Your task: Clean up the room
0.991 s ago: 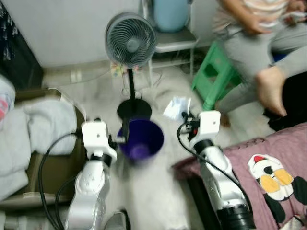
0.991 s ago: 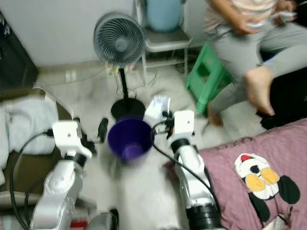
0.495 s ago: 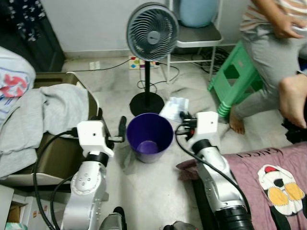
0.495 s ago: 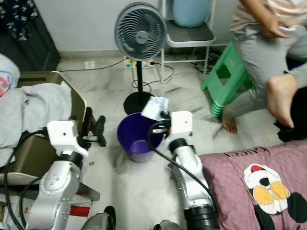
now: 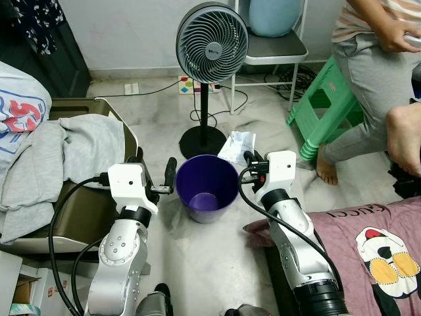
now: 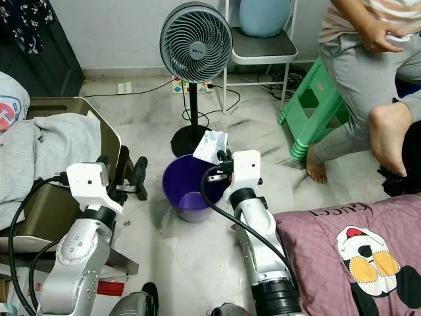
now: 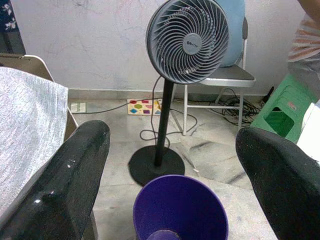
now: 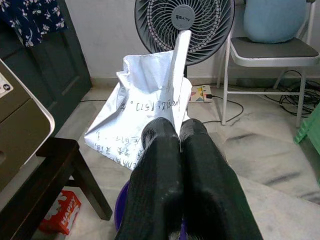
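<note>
My right tool (image 6: 224,162) is pressed together on one crumpled white paper (image 6: 212,145), pinching it at its near edge so the sheet stands up and away from the fingertips. The one purple bin (image 5: 206,187) sits on the floor directly below and just to the inner side of that tool; the tool hangs at the bin's rim on my right side, and most of the paper reaches over the far rim, towards the fan (image 5: 212,34). From the wrist camera the bin's purple lip shows beneath my fingers (image 8: 160,165), so I judge the paper is roughly above the opening but not clearly centred on it. A small shift inward, towards my left, should put it squarely over the mouth before letting go.

My left tool (image 5: 168,181) is spread wide and holds nothing, hovering just beside the bin's rim on the opposite side, with the bin lying straight ahead between its two fingers in its own camera. The right arm is the one that carries the thing, so the drop is its job.

Count: one paper, one bin, one fan, one grey chair (image 5: 270,46) behind it, one green stool (image 5: 327,108), and one person (image 5: 368,59) seated off to my right. The risk I see is the light sheet drifting past the far rim.
</note>
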`<state>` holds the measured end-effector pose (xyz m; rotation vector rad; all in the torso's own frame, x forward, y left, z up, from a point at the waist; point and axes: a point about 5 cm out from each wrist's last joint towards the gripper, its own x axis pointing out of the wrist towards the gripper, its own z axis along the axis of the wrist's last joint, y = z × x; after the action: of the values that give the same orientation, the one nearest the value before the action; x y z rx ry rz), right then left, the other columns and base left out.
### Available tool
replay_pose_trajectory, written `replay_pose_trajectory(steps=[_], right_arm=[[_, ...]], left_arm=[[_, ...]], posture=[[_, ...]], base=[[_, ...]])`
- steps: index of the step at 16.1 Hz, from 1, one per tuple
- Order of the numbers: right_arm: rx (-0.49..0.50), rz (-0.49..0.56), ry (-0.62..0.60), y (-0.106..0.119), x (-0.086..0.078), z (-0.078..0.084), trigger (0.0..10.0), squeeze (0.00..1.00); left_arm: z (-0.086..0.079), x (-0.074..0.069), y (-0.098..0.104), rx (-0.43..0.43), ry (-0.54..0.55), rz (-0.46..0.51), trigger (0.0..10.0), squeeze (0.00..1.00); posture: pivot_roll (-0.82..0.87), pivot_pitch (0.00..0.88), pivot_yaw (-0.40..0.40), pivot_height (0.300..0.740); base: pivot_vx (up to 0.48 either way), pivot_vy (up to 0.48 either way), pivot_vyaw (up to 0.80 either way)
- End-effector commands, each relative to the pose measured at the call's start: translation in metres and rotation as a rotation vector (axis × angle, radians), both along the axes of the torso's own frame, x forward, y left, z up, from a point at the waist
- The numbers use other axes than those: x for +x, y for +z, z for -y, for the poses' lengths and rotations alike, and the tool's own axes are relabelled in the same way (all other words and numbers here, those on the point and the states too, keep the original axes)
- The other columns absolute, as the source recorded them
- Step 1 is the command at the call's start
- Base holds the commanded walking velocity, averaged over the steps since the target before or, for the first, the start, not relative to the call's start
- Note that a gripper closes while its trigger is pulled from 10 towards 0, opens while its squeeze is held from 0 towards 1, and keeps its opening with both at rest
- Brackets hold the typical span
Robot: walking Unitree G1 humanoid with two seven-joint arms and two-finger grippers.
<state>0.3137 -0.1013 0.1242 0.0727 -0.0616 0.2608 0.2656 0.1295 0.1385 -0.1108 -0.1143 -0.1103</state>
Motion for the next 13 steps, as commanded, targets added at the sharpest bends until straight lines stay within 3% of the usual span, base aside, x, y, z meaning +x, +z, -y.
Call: replay_pose_trajectory(steps=[1,13], right_arm=[[-0.004,-0.003,0.012,-0.0003,0.0007,-0.0019,10.0,0.00],[-0.004,-0.011,0.015,-0.0022,0.0005,-0.0048,10.0,0.00]], left_arm=[[0.0016,-0.0008,-0.0001,-0.001,-0.015,0.001,10.0,0.00],[0.0078,-0.0065,-0.0037,-0.006,-0.040,-0.016,10.0,0.00]], posture=[[-0.02,0.187,-0.058,0.740],[-0.02,0.200,-0.053,0.740]], base=[[0.296,0.000,0.00],[0.350,0.000,0.00]])
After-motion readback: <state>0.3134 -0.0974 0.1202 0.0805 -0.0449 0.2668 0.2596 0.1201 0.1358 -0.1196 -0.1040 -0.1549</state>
